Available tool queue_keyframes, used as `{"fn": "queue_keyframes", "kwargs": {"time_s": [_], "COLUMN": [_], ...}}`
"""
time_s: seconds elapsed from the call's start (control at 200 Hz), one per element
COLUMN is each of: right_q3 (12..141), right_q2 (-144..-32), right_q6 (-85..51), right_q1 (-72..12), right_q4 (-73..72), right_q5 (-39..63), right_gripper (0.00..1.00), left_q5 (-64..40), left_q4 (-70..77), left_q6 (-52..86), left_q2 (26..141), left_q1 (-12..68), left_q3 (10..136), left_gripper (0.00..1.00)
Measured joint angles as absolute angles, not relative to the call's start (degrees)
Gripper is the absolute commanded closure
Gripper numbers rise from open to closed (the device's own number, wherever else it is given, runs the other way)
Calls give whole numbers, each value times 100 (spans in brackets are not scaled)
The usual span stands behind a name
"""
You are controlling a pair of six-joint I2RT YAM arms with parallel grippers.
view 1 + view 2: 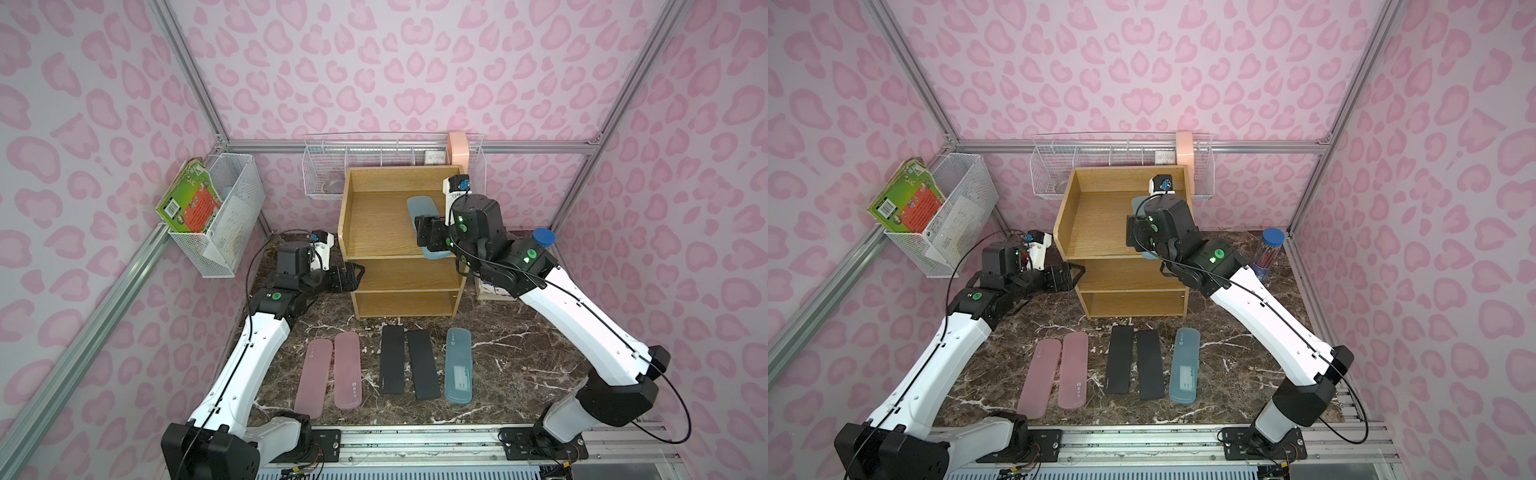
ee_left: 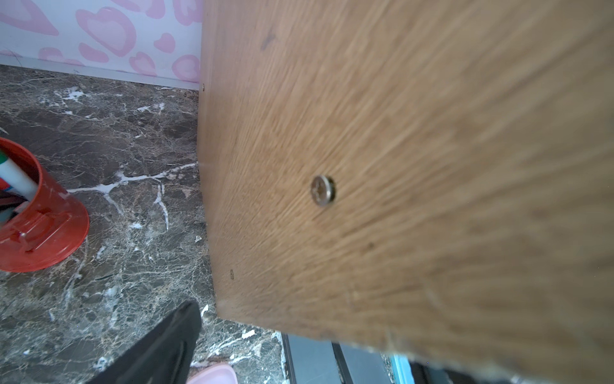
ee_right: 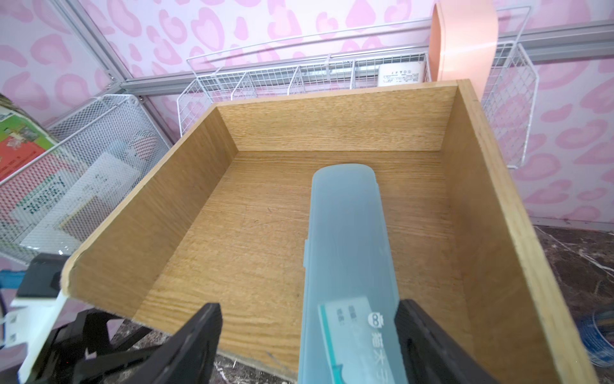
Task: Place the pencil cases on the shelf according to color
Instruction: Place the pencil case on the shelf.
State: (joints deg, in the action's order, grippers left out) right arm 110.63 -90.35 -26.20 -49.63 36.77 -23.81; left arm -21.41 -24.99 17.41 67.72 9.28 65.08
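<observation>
The oak shelf (image 1: 374, 224) stands at the back of the marble table. One light-blue pencil case (image 1: 420, 210) lies on its top tier, its near end past the front edge. My right gripper (image 3: 309, 335) is open around that end. One finger (image 3: 418, 332) is next to the case (image 3: 349, 249), the other stands well clear. Two pink cases (image 1: 312, 376) (image 1: 348, 370), two black cases (image 1: 392, 359) (image 1: 423, 365) and a blue one (image 1: 458, 365) lie in a row before the shelf. My left gripper (image 1: 353, 276) is open against the shelf's left side (image 2: 365, 166).
A red pen cup (image 2: 40, 212) stands left of the shelf. A clear tube with a blue lid (image 1: 543, 237) stands to its right. A wire basket (image 1: 224, 216) with a green book hangs on the left wall, and another basket (image 1: 328, 174) hangs behind the shelf.
</observation>
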Motion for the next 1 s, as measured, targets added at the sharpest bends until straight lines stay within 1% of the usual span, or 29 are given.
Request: {"fn": "queue_keyframes", "kwargs": {"time_s": [0.05,0.21,0.37,0.5,0.655,0.805,0.93,1.0], "right_q3": [10807,10071,10033,10182,10289,10492,10451,10344], "right_q2": [-8853,-8468,-8737,-9096,-9240,-9153,-8680,-8381], "right_q6": [-2576,-2589,-2593,-2637,-2696,-2604,-2362,-2261], "right_q1": [-5019,-5089,-5076,-4877,-4683,-4797,-5312,-5566], "right_q4": [3667,3697,3769,3612,3454,3610,3489,3371], "right_q5": [-2383,-2268,-2141,-2080,-2073,-2069,-2298,-2362], "right_gripper": [43,56,58,61,60,54,42,38], "left_q5": [-2126,-2080,-2078,-2078,-2058,-2038,-2012,-1994], "left_q4": [-2508,-2519,-2517,-2517,-2545,-2550,-2563,-2578], "left_q6": [1739,1673,1671,1671,1671,1671,1671,1669], "left_q2": [6744,6689,6689,6702,6709,6709,6681,6608], "left_q1": [928,947,961,961,958,961,961,961], "left_q3": [6484,6420,6418,6420,6420,6420,6418,6412], "left_gripper": [1,1,1,1,1,1,1,1]}}
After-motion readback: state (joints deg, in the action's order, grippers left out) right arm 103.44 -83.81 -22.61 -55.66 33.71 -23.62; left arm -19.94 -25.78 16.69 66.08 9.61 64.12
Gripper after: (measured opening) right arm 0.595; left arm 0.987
